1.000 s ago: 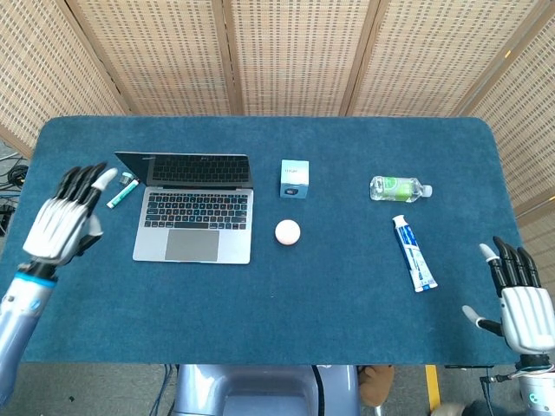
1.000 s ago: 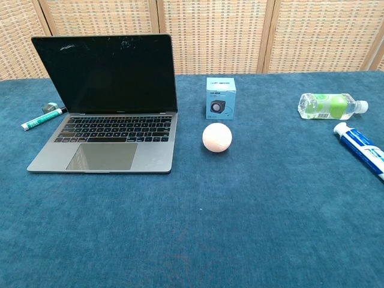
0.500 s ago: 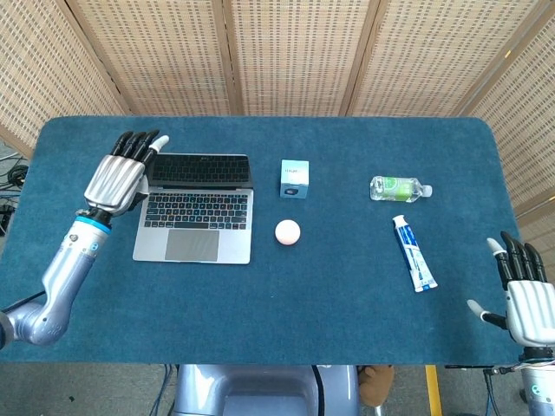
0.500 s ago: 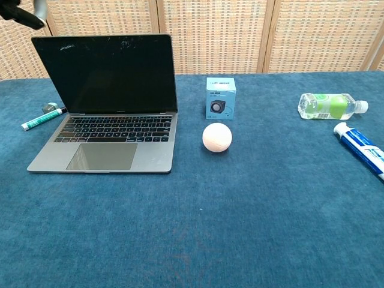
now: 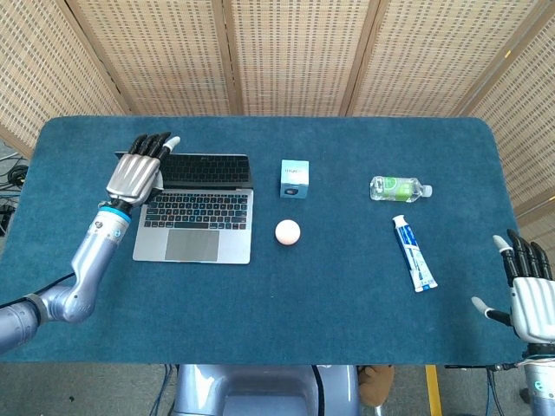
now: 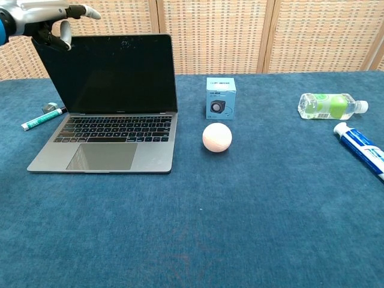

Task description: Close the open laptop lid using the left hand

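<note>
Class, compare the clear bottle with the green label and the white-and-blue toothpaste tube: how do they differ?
The clear green-labelled bottle lies crosswise, cap pointing right; the white-and-blue toothpaste tube runs front to back, cap towards the far edge. The bottle is see-through and rounded, the tube opaque and flat. Both lie on their sides.

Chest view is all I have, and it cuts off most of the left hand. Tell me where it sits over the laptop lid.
Observer: In the head view, the left hand lies over the lid's top left corner of the laptop, with its fingers reaching past the lid's top edge.
Operator: Give me the arm's line.
Observer: The forearm comes in from the front left of the table and runs beside the laptop's left edge.
Operator: Now report the right hand.
Observer: The right hand is at the table's front right corner, fingers spread, holding nothing, well apart from the toothpaste tube.
</note>
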You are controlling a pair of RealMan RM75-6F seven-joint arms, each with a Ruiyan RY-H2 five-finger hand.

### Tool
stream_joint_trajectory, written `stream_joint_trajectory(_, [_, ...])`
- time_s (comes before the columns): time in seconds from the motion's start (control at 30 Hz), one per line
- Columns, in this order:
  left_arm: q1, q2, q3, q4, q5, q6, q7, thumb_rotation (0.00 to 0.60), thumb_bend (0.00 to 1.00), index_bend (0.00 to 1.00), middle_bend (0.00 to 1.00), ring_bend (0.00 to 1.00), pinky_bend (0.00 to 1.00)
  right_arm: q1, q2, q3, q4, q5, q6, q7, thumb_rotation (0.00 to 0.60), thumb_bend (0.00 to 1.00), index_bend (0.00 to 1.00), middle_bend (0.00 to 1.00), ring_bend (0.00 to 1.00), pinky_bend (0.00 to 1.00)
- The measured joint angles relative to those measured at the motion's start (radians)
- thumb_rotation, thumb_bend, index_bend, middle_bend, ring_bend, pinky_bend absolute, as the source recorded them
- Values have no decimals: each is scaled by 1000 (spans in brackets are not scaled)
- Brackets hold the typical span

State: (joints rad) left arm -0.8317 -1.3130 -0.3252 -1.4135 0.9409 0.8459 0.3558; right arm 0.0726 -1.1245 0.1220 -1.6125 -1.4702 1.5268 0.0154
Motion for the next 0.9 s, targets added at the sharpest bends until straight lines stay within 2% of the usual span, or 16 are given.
stream_joint_trajectory(0.2, [-16, -21, 14, 45, -19, -19, -29, 600, 1000, 119, 153, 152, 139, -1, 2, 2, 4, 6, -1, 12, 600, 0, 0, 0, 0, 0])
stream_joint_trajectory(0.47, [-21, -20, 38, 50, -11, -16, -32, 600, 1000, 193, 306, 267, 222, -1, 2, 1, 5, 5, -1, 12, 600, 0, 0, 0, 0, 0])
stream_joint_trajectory(0.9, [-6, 37, 71, -9, 27, 0, -36, 600, 1000, 244, 342, 291, 230, -4, 6, 1, 1, 4, 5, 21, 600, 0, 0, 0, 0, 0])
